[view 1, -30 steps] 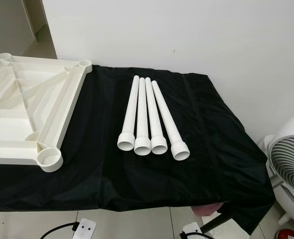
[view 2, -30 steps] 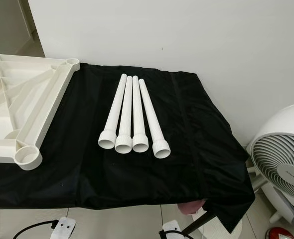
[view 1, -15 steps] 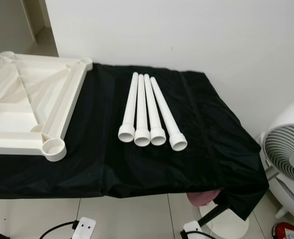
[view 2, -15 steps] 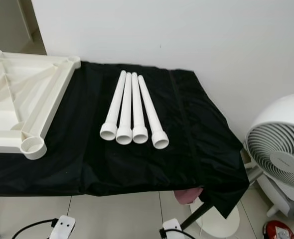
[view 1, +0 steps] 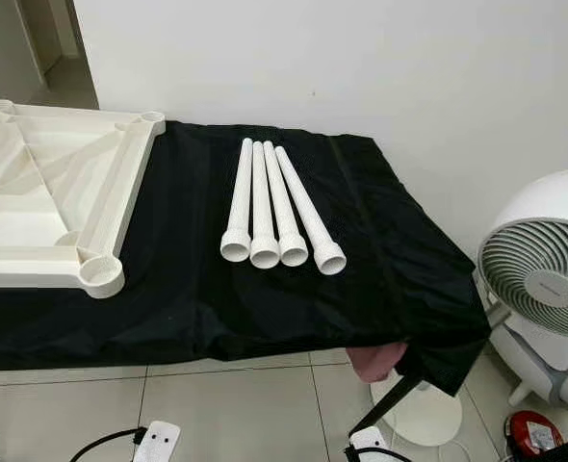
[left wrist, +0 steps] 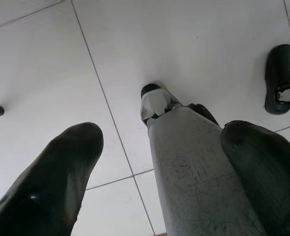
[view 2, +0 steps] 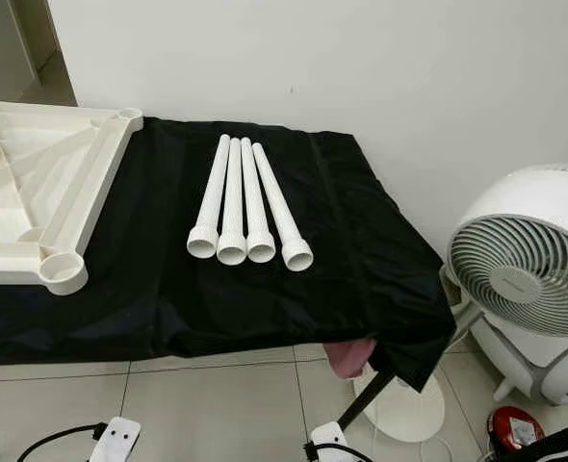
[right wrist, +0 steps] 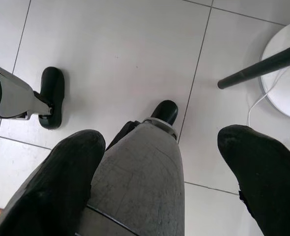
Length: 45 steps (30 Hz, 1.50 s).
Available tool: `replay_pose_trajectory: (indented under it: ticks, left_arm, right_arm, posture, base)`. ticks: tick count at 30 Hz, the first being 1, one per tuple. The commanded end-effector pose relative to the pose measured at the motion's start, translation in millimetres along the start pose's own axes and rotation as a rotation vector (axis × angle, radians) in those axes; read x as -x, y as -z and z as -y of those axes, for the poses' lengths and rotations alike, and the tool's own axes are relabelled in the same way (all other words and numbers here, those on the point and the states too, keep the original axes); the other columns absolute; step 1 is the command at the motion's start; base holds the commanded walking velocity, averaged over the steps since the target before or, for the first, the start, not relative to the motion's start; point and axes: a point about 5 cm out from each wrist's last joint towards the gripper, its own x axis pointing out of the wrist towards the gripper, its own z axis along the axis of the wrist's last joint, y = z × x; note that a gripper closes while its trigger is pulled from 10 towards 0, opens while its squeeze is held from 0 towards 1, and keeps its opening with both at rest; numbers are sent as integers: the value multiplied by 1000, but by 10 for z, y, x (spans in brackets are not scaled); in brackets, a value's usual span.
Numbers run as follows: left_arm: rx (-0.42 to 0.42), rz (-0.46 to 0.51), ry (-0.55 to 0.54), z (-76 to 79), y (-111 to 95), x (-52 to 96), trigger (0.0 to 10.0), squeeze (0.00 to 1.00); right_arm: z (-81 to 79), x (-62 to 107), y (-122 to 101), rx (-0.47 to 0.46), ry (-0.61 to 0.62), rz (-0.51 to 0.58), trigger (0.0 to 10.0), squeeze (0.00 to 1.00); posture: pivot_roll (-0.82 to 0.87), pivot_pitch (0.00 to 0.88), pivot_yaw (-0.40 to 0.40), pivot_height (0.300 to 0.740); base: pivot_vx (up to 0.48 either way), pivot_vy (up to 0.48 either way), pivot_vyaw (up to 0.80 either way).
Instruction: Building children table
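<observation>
Four white table legs [view 1: 272, 212] are lying side by side at the centre of the frame on a black-draped tabletop [view 1: 380, 250], wide ends toward the camera. The upturned cream table top [view 1: 53, 207] is sitting at the left edge. Compared with a second ago, the whole view is sitting further back: more floor tile [view 1: 236, 414] and more of the white fan [view 1: 544, 289] at right are showing. The left tool [left wrist: 157, 172] and right tool [right wrist: 159, 177] are hanging spread over the floor, gripping nothing.
</observation>
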Motion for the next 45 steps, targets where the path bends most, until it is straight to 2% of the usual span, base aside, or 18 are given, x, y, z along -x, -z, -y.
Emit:
replay_pose_trajectory:
  ticks: [1,14,25,26,27,28,30,31,32,35,38,39,40,41,42,43,44,45]
  left_arm:
    - [3,-61,31,89,150,13,10000,0]
    - [5,-60,32,101,159,14,10000,0]
    - [45,-24,42,99,110,9,10000,0]
    - [51,-14,41,94,88,6,10000,525]
    - [51,-14,41,94,88,6,10000,525]
    - [58,-5,48,97,70,3,10000,1000]
    - [72,4,58,106,53,1,10000,1000]
    - [77,5,61,109,51,1,10000,1000]
    - [77,8,60,111,45,-1,10000,1000]
    - [68,14,54,115,25,-5,10000,1000]
    - [66,15,52,116,17,-7,10000,1000]
    - [64,16,52,120,16,-8,10000,47]
    - [64,16,52,120,16,-8,10000,47]
    - [73,20,51,126,12,-9,10000,0]
    - [79,22,50,130,9,-10,10000,0]
    - [79,22,50,130,9,-10,10000,0]
    - [91,29,49,128,-1,-10,10000,0]
    - [94,33,50,124,-6,-10,10000,0]
  right_arm:
    - [-37,37,158,-10,-11,-59,10000,0]
    - [-36,41,164,-10,-13,-58,10000,0]
    - [-29,40,155,-18,-10,-51,10000,0]
    - [-23,38,144,-25,-7,-44,10000,0]
    - [-23,38,144,-25,-7,-44,10000,0]
    - [-17,37,133,-36,-4,-36,10000,0]
    - [-10,36,119,-51,-3,-26,10000,0]
    - [-9,36,117,-54,-4,-25,10000,765]
    - [37,44,113,-57,2,-22,10000,1000]
    - [130,63,98,-64,11,-11,10000,1000]
    - [144,64,92,-62,15,-8,10000,1000]
    - [149,65,91,-62,18,-7,10000,1000]
    - [149,65,91,-62,18,-7,10000,1000]
    - [153,65,87,-66,21,-5,10000,1000]
    - [156,65,84,-68,23,-3,10000,741]
    - [156,65,84,-68,23,-3,10000,741]
    - [161,62,71,-69,24,1,10000,0]
    - [162,60,66,-69,24,2,10000,0]
  posture:
    - [70,13,-59,740]
    - [69,13,-59,740]
    - [70,20,-59,740]
    - [71,23,-60,740]
    - [71,23,-60,740]
    - [72,26,-58,740]
    - [72,25,-59,740]
    - [72,25,-59,740]
    - [72,28,-59,740]
    - [72,31,-59,740]
    - [72,32,-59,740]
    - [72,32,-59,740]
    - [72,32,-59,740]
    - [73,30,-59,740]
    - [73,30,-59,740]
    - [73,30,-59,740]
    - [73,27,-59,740]
    - [73,27,-59,740]
  base:
    - [-270,0,0]
    - [-271,0,0]
    - [0,0,0]
    - [0,0,0]
    - [0,0,0]
    - [0,0,0]
    - [0,0,0]
    - [0,0,0]
    - [0,0,0]
    - [0,0,0]
    - [0,0,0]
    - [0,0,0]
    - [0,0,0]
    - [0,0,0]
    - [0,0,0]
    - [0,0,0]
    - [0,0,0]
    - [0,0,0]
